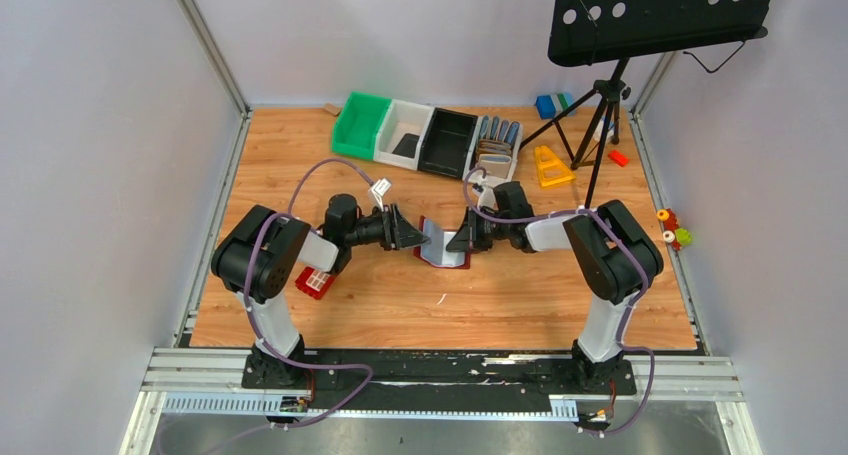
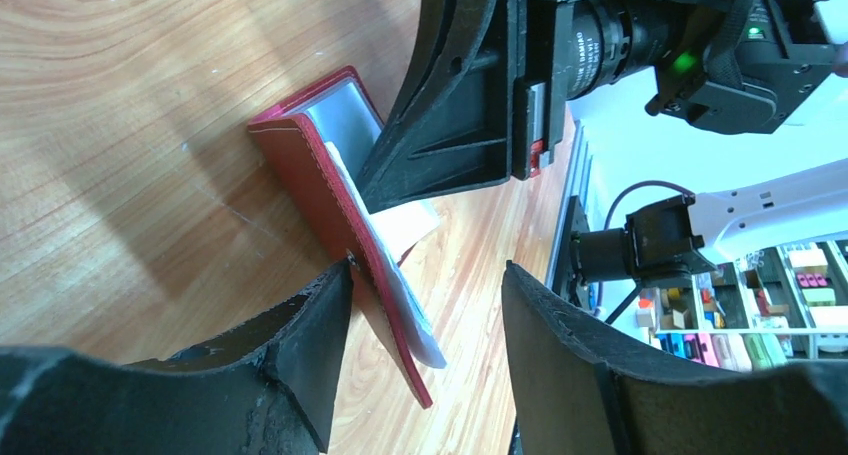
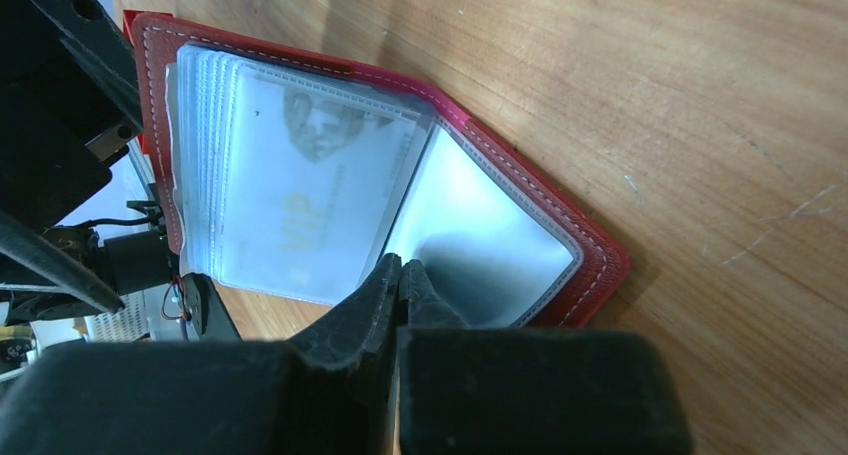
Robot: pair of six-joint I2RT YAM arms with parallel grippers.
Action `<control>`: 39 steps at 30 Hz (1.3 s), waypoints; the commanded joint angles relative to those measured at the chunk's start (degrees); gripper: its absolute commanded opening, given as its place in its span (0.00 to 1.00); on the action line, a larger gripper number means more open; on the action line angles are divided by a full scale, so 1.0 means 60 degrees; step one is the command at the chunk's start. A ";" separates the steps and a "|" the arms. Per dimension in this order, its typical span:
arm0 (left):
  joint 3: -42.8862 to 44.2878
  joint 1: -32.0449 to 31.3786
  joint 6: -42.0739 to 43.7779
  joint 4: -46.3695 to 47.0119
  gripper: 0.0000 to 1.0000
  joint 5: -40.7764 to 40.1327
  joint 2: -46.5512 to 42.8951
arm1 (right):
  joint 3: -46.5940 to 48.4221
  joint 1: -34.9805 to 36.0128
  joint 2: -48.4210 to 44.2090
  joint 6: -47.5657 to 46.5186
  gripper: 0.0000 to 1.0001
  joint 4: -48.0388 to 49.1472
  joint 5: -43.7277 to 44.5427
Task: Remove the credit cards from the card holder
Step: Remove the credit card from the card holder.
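Maroon card holder [image 3: 592, 265] open, pale card [image 3: 300, 210] in sleeves [image 3: 485, 230]; left gripper [image 2: 425, 280] spread at its cover edge, right gripper [image 3: 400, 267] pressed together.

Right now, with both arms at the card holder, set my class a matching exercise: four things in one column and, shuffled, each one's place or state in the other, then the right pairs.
Things
1. left gripper
2. right gripper
3. card holder
4. green bin

Places or states
A. at the far edge of the table
B. shut
C. open, jaws apart
D. spread open between the two grippers

Pairs: 1-C, 2-B, 3-D, 4-A.
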 commanded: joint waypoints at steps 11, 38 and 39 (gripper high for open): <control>-0.0262 -0.0048 -0.1712 0.3369 0.68 0.0586 0.0626 | 0.0218 0.0269 0.0443 -0.0733 0.00 -0.0087 0.0425; 0.0224 -0.0048 0.0312 -0.0193 0.27 -0.0050 0.0113 | 0.0248 0.0401 0.0260 -0.0866 0.00 -0.0219 0.0497; 0.0182 -0.0050 0.0187 0.0050 0.27 0.0020 0.0125 | 0.0247 0.0408 0.0260 -0.0874 0.00 -0.0227 0.0506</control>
